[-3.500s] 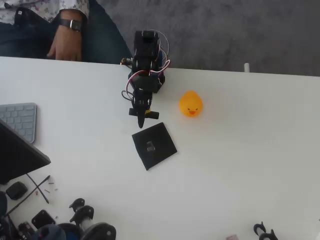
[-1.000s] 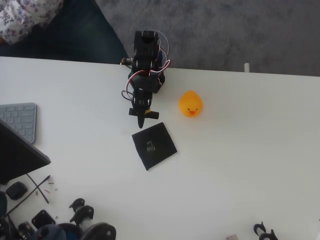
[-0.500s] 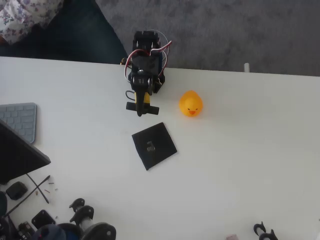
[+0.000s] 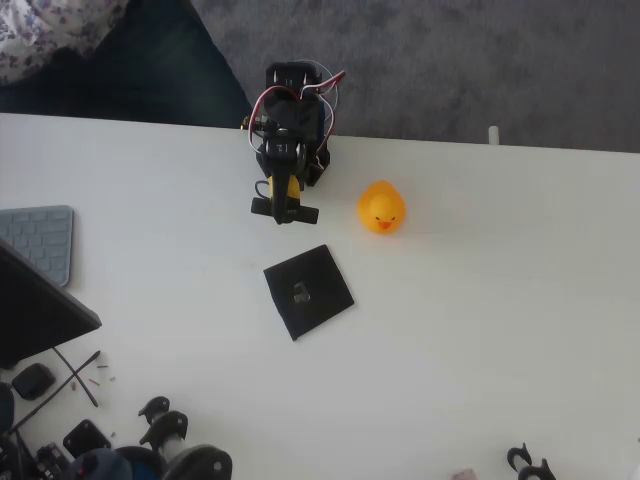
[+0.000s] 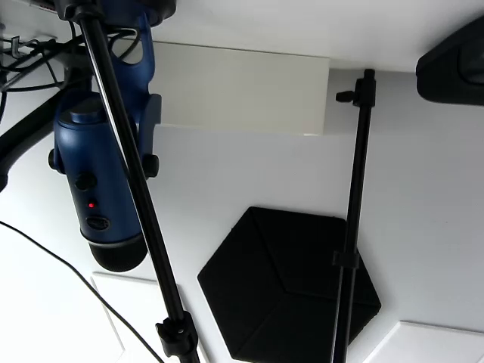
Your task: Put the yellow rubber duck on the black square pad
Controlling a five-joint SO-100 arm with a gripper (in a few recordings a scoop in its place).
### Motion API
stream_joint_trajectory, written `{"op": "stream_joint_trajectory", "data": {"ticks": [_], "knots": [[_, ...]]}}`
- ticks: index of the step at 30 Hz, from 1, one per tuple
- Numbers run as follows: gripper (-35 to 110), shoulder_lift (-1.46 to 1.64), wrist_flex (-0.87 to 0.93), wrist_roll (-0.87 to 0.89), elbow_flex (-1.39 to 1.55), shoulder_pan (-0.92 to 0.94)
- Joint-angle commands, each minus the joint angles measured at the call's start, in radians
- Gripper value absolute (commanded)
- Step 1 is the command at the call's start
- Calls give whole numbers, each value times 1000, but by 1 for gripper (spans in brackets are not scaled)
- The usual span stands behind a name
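Yellow rubber duck (image 4: 381, 208) on white tabletop (image 4: 480, 300), up-right of black square pad (image 4: 308, 291) | gripper (image 4: 283, 214) left of duck, empty, fingers' state unclear | risk: sideways nudge rolls duck off.

A pale grey keyboard (image 4: 38, 240) lies at the left edge of the white table (image 4: 480, 330) in the overhead view, with a dark slanted panel (image 4: 35, 310) just below it. Small black parts and clips (image 4: 150, 440) cluster along the bottom-left edge. In the wrist view, a blue microphone (image 5: 102, 174) hangs beside black stand poles (image 5: 352, 204).
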Motion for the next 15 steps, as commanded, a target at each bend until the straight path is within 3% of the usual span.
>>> {"op": "stream_joint_trajectory", "data": {"ticks": [1,6,15], "knots": [[5,3,2,3,-25,8],[5,-21,-6,3,-21,15],[5,-365,-11,5,-35,8]]}}
